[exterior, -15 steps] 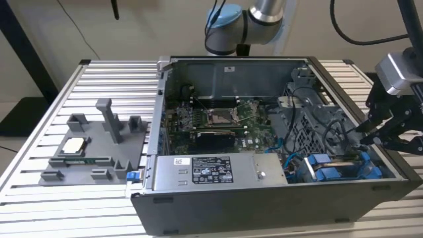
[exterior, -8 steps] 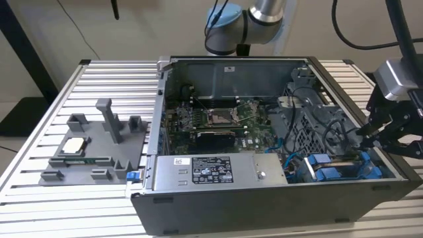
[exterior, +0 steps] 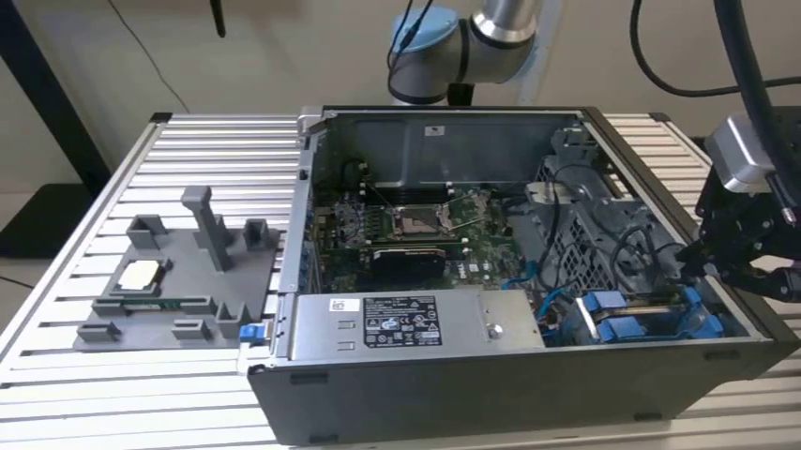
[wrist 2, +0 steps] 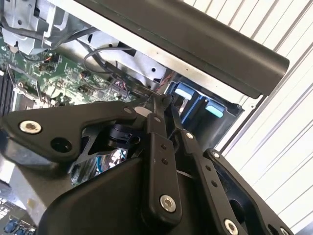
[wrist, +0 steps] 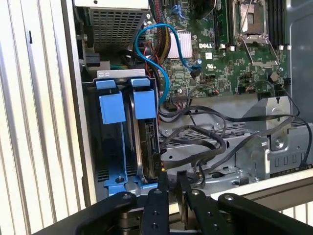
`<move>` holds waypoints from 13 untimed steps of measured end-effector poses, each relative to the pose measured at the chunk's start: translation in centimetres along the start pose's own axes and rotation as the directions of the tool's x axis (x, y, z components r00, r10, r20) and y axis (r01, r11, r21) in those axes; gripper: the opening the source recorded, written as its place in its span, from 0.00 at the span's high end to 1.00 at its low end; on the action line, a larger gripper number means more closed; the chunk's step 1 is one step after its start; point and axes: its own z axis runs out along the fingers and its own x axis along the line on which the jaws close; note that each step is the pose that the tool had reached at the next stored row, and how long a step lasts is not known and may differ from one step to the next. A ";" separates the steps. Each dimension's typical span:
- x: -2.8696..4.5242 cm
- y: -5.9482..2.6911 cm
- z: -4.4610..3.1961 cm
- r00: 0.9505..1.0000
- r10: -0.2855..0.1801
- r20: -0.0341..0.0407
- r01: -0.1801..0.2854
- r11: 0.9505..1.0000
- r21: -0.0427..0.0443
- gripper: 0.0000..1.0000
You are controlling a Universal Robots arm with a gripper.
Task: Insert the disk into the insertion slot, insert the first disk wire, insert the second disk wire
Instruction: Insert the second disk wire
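The disk sits in its blue slot, lower left in the first wrist view. The tool hangs beside it; its grip cannot be told. Loose black wires nearby could snag it.

Lower centre of the exterior view, the power-supply box carries a white barcode sticker and a black printed label, both illegible. In the first wrist view, white lettering marks the motherboard.
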 end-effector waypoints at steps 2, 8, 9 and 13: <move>0.00 0.00 0.00 1.000 0.000 0.000 0.000 1.000 0.000 0.85; -0.09 0.21 -0.38 1.000 0.000 0.000 0.000 1.000 0.000 0.87; -0.13 0.27 -0.54 1.000 0.000 0.000 0.000 1.000 0.000 0.87; -0.19 0.22 -0.73 1.000 0.001 -0.016 -0.001 1.000 0.000 0.89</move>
